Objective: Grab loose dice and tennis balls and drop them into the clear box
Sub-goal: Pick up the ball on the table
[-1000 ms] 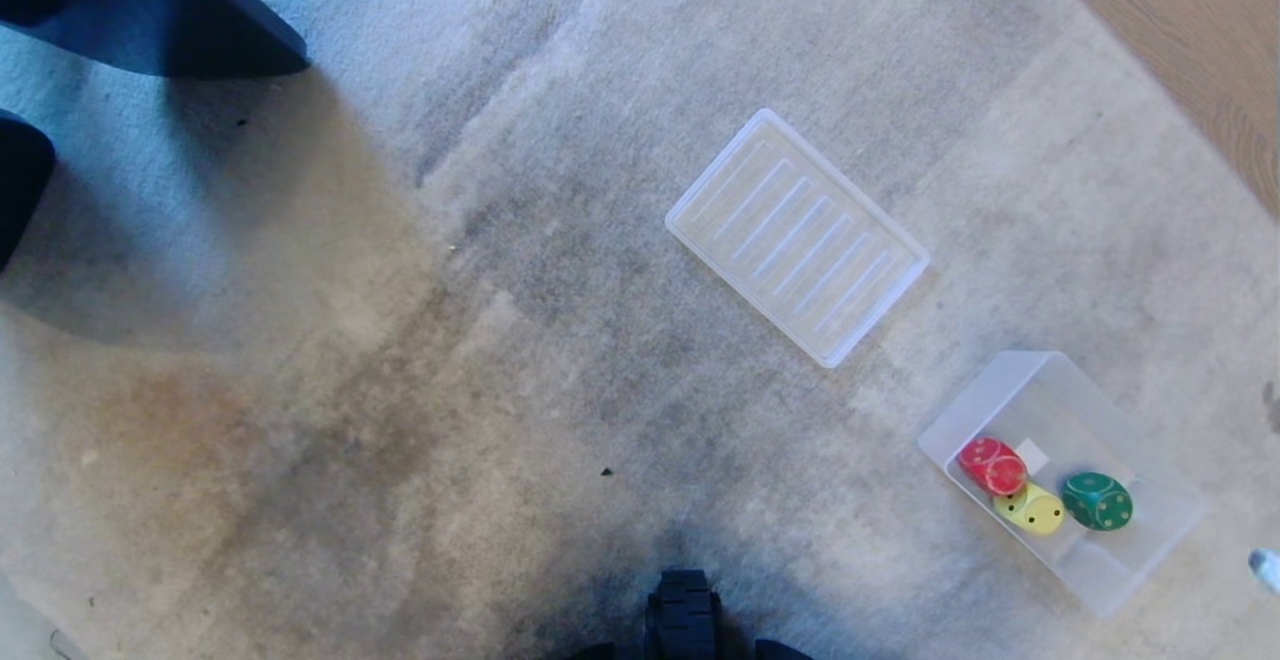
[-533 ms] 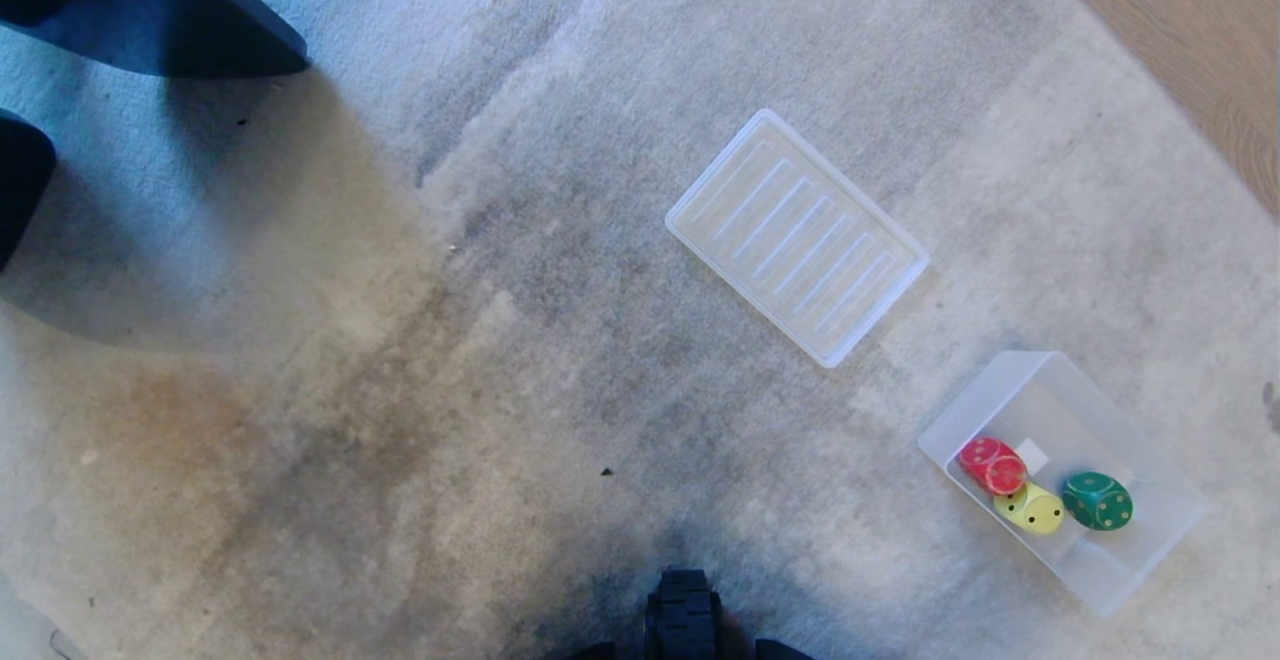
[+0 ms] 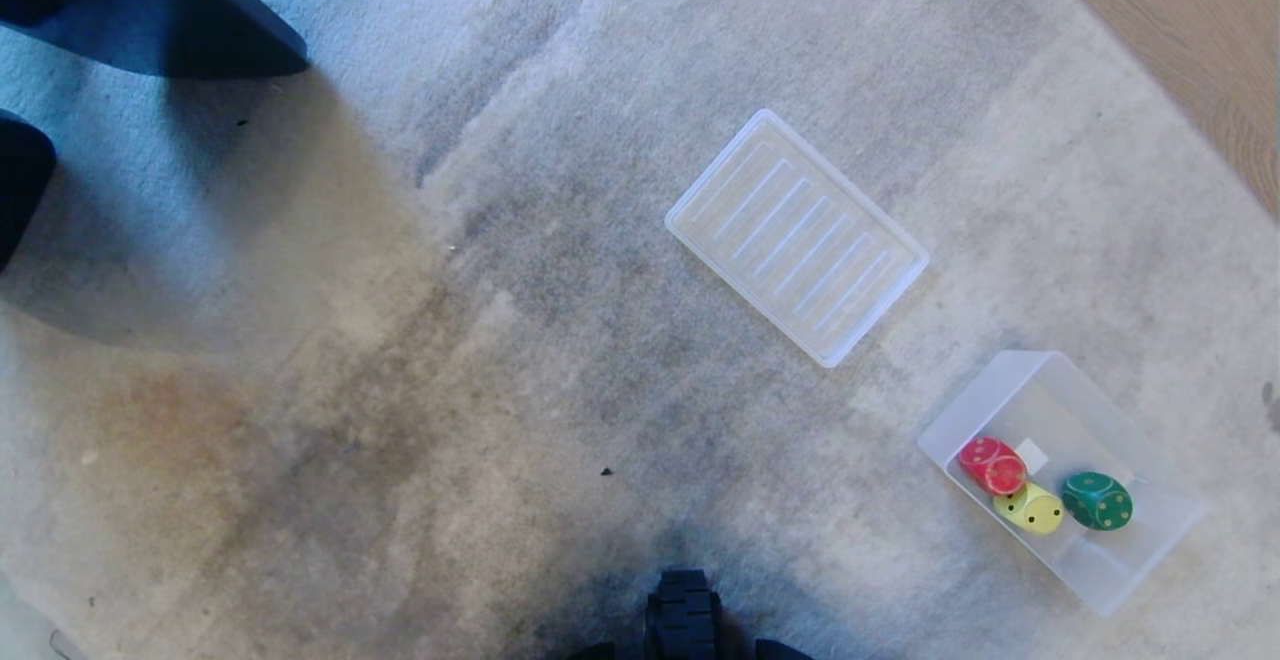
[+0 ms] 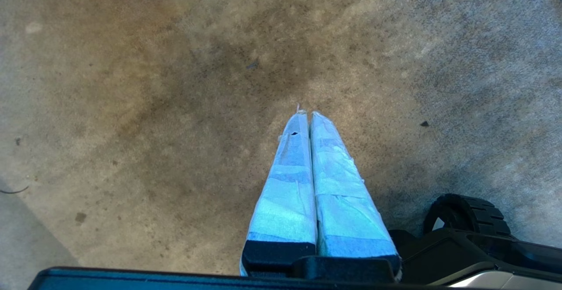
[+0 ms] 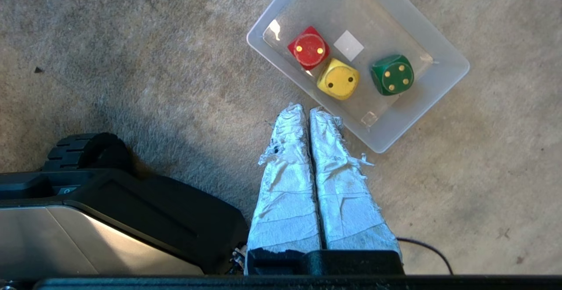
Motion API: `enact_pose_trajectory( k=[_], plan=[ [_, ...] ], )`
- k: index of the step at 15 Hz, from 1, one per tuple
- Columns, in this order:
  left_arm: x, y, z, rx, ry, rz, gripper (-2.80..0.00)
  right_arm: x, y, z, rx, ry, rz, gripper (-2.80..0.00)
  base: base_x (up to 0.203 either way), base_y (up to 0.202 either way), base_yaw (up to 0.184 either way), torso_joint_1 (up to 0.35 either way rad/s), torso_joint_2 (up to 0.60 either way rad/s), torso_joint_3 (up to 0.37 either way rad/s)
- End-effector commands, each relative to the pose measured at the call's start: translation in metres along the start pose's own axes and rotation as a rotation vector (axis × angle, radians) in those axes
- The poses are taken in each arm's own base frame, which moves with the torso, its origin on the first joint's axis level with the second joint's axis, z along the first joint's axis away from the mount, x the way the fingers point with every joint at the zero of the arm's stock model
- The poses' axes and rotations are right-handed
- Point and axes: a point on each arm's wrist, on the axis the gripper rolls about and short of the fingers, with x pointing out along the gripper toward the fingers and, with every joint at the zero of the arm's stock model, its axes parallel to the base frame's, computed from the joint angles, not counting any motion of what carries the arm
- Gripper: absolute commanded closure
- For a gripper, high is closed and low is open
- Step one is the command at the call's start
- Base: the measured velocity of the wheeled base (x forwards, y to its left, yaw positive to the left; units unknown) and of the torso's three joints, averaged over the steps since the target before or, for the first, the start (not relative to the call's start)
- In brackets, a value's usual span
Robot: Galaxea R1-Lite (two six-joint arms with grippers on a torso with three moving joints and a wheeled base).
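The clear box (image 3: 1072,408) sits on the carpet at the lower right of the head view. Inside it lie three dice: a red one (image 3: 992,466), a yellow one (image 3: 1030,510) and a dark green one (image 3: 1097,500). The right wrist view shows the same box (image 5: 373,15) with the red (image 5: 308,48), yellow (image 5: 338,79) and green (image 5: 392,74) dice. My right gripper (image 5: 306,110) is shut and empty, above the carpet just outside the box's near wall. My left gripper (image 4: 306,114) is shut and empty over bare carpet. No tennis balls are in view. Neither gripper shows in the head view.
A flat ribbed translucent tray (image 3: 797,237) lies beyond the box, toward the middle. Dark furniture (image 3: 150,10) stands at the far left. Wood floor (image 3: 1180,40) borders the carpet at the far right. My base wheel (image 3: 683,615) is at the near edge, and a thin cable (image 5: 426,250) runs beside the right gripper.
A white fingertip that showed at the right edge of the head view a second ago has gone out of that view. The box, dice and tray have not moved.
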Motion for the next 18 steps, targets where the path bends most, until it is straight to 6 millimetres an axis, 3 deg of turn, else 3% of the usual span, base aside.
enact_pose_trajectory(
  k=[1,18],
  plan=[
    [0.0000,0.0000,0.0000,-0.002,0.000,0.001,0.00,-0.0005,0.0000,-0.0010,-0.001,-0.003,0.000,0.00,0.000,0.000,0.000,0.000,0.00,0.000],
    [0.0000,0.0001,0.0005,-0.022,-0.005,0.006,0.00,-0.0005,0.0000,-0.0008,-0.002,-0.004,0.000,0.00,0.000,0.000,0.000,0.000,0.00,0.000]
  ],
)
